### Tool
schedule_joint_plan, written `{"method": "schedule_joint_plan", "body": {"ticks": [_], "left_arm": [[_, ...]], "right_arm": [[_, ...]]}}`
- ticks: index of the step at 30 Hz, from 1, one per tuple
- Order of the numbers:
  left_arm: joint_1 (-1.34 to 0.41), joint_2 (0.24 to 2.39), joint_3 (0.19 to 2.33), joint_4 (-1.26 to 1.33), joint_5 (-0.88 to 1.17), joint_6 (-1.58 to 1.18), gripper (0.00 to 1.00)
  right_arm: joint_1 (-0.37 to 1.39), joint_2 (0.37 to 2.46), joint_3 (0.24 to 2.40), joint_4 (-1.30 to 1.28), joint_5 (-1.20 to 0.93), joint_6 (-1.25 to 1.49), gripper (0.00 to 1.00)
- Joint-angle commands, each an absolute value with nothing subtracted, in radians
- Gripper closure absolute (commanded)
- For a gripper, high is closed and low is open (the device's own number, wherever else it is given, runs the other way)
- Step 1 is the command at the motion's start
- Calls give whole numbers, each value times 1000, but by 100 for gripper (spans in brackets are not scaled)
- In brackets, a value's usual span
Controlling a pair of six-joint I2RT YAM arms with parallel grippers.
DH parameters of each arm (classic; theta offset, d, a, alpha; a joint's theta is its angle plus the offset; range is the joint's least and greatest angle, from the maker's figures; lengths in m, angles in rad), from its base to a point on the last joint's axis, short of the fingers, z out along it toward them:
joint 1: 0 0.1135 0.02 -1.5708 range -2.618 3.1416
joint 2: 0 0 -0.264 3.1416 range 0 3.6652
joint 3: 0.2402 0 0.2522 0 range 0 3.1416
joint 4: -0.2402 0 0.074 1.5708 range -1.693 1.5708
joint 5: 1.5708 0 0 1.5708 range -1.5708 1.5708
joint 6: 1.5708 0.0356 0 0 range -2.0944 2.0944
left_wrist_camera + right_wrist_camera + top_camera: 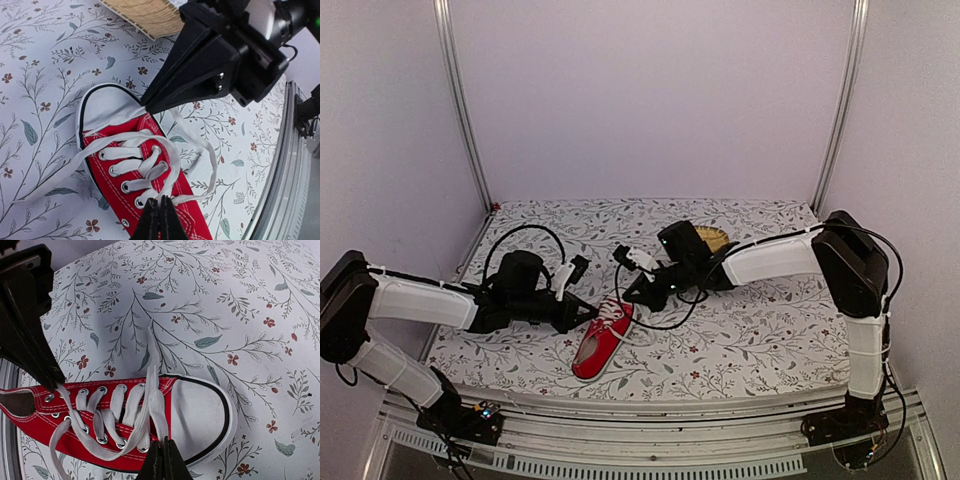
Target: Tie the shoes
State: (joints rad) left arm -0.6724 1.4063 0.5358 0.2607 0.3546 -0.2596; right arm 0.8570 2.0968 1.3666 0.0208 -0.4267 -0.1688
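The red shoe [603, 340] lies on its sole on the flowered cloth, toe pointing away from the arm bases, its white laces [175, 160] loose across the eyelets. At the ankle end of the lacing, my left gripper [160, 201] is shut on a strand of lace. My right gripper [162, 442] is shut on a folded bit of lace [159, 407] beside the white toe cap [200, 410]. The top view has both grippers meeting over the shoe, left gripper [595, 313] and right gripper [625, 298]. One loose lace end trails onto the cloth.
A yellow woven basket [712, 238] sits behind the right arm, its edge also in the left wrist view as the basket [145, 15]. Black cables loop over the cloth near both wrists. The table's metal front edge [295, 150] runs close to the shoe.
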Motion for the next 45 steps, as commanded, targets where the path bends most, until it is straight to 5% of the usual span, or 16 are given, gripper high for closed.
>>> {"method": "schedule_joint_plan", "body": {"ticks": [1, 12, 45], "left_arm": [[-656, 1382, 522, 282, 347, -264, 100], [-653, 1363, 508, 293, 347, -268, 100], [-634, 1409, 548, 345, 548, -239, 100]], "right_arm": [[864, 2015, 1366, 12, -476, -211, 98], [889, 2139, 1493, -182, -497, -347, 98], [892, 2269, 1627, -154, -802, -555, 98]]}}
